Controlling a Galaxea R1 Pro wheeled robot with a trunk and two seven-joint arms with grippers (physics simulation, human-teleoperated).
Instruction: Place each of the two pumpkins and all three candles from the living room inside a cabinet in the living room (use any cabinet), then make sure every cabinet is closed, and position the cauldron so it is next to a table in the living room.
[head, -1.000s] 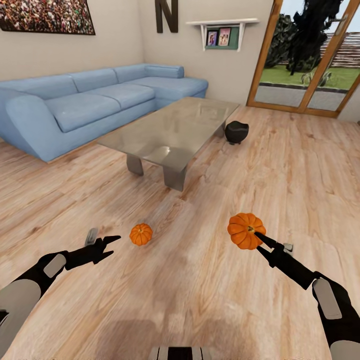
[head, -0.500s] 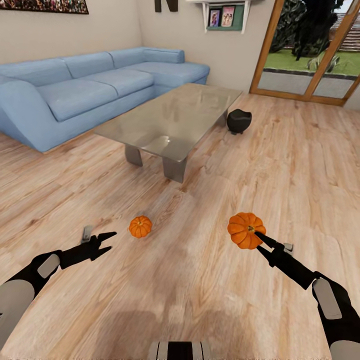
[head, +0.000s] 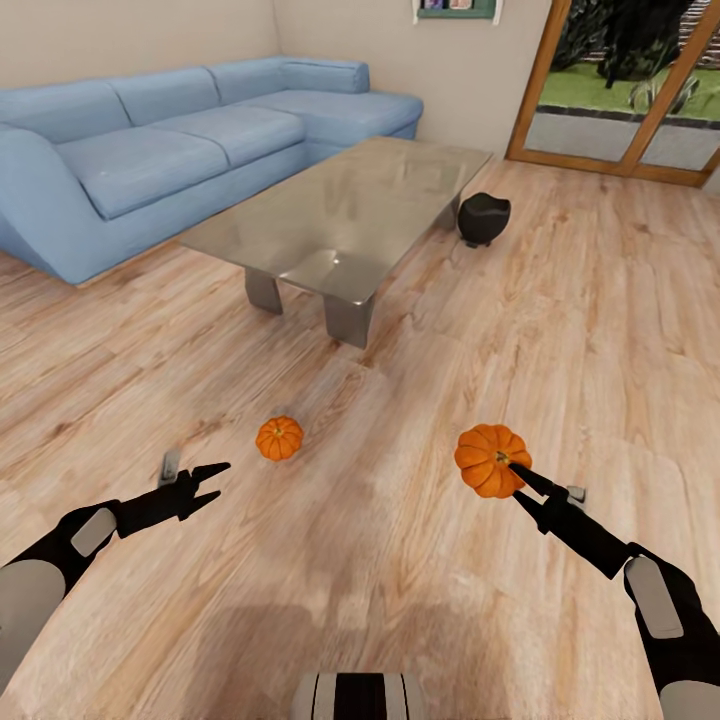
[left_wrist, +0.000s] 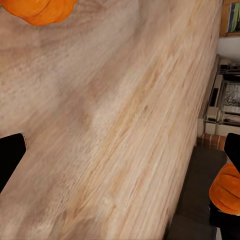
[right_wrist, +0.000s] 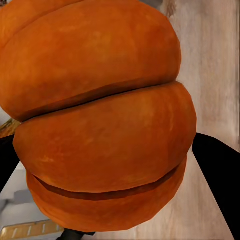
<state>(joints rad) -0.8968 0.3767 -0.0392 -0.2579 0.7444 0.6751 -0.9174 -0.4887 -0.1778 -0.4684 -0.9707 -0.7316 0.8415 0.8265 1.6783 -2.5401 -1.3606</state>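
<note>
Right end effector (head: 505, 468): it is clamping the held pumpkin (head: 491, 460) between its two dark fingers, carrying it in the air above the wooden floor (head: 400, 560); in the right wrist view the held pumpkin (right_wrist: 100, 120) is sitting tight between the fingers (right_wrist: 220, 170), which are pressing on both sides.

Left end effector (head: 212, 480): it is hanging released over the floor with its fingers spread and nothing between them; in the left wrist view the fingers (left_wrist: 10, 157) are standing wide apart over bare floorboards.

Second pumpkin (head: 279, 438): it is resting on the floor, near the left end effector and a little beyond it, apart from the fingertips; in the left wrist view the second pumpkin (left_wrist: 42, 9) is showing at the picture's edge.

Cauldron (head: 484, 218): it is standing on the floor just beside the far right corner of the table.

Table (head: 330, 225): its grey glass tabletop is reflecting the room, and it is standing between the sofa and the cauldron, well apart from both pumpkins.

Sofa (head: 170, 150): a blue corner sofa is running along the wall behind the table.

Glass door (head: 630, 90): a wood-framed door is showing greenery outside.
</note>
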